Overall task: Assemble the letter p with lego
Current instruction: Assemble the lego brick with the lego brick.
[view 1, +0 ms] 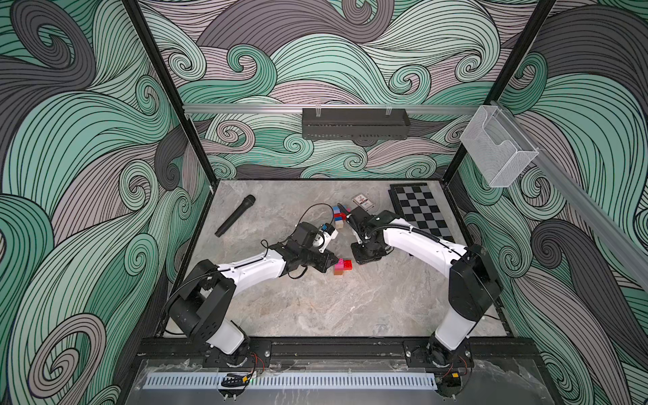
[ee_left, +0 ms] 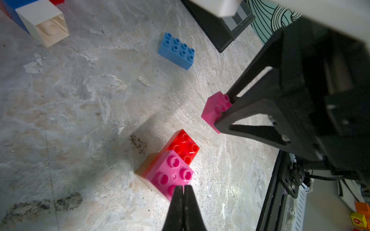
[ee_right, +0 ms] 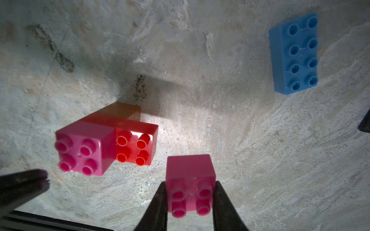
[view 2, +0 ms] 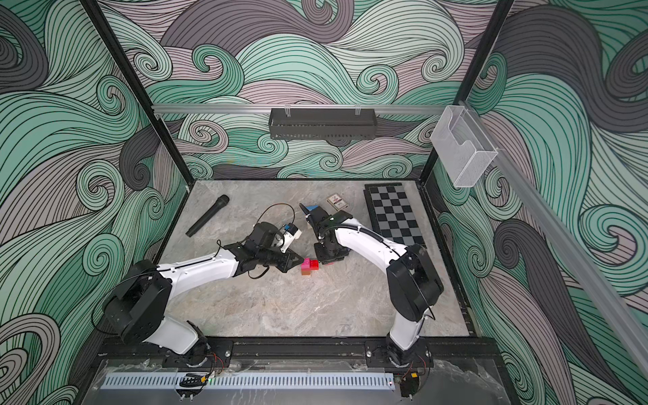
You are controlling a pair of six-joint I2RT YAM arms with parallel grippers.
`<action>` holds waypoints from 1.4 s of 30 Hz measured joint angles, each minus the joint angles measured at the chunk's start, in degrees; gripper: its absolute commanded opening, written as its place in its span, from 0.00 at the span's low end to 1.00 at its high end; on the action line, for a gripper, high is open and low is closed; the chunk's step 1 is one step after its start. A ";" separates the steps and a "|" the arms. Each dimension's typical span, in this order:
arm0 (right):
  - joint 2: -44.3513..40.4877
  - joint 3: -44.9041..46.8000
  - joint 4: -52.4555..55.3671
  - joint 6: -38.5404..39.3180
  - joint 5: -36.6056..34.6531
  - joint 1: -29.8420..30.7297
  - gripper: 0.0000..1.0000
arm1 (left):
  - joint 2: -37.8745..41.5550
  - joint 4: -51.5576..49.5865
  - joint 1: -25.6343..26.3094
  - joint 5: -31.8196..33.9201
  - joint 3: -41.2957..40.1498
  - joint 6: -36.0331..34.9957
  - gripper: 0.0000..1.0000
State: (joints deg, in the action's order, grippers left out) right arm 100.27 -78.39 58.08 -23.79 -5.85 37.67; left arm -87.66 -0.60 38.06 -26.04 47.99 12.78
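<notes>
A little below the centre of the frame in both top views, the right gripper (view 1: 363, 260) points down. Its fingers are clamped on two opposite sides of a square pink brick (ee_right: 190, 170), whose four studs face up toward the wrist.

Just left of it in the frame stands a small stack (view 1: 342, 266). There a second pink square (ee_right: 84, 148), studs up, sits on one half of a red oblong, leaving the other half bare, and an orange brick (ee_right: 122, 110) sits lower, under the red. The red oblong runs left to right across the frame.

The left gripper (ee_left: 183, 188), fingers pressed together and holding nothing, has its tips just beside the stack's pink square.

A blue oblong brick (ee_right: 294, 54) lies flat, studs up, well apart from the stack. The right arm hides it from the top views, but in the right wrist view its long axis runs up and down the frame.

More bricks (view 1: 339, 214) are heaped higher in the frame, near a card box (view 1: 363, 202).
</notes>
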 measured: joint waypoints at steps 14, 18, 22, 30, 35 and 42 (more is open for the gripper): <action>2.10 -2.82 -0.11 -2.03 1.38 1.05 0.24 | -2.60 0.70 0.28 -1.27 0.85 -0.39 0.00; 2.60 -3.28 -0.11 -2.36 1.55 1.46 0.24 | -2.75 0.68 0.28 -1.44 0.90 -0.39 0.00; 2.86 -3.41 -0.07 -2.58 1.55 1.70 0.23 | -2.89 0.79 0.28 -1.53 0.96 -0.37 0.00; 4.72 -5.44 0.50 -3.76 1.31 2.54 0.23 | -3.02 1.03 0.28 -1.64 0.96 -0.11 0.00; 5.68 -6.49 0.83 -4.24 1.14 3.06 0.23 | -3.04 1.07 0.28 -1.64 0.96 -0.04 0.00; 6.12 -6.73 1.68 -5.03 -0.11 3.21 0.23 | -3.32 1.60 0.28 -1.66 0.96 0.39 0.00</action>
State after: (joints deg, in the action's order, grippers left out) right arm 106.39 -85.12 59.77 -28.82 -5.96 40.88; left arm -90.98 0.99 38.35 -27.70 48.95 13.17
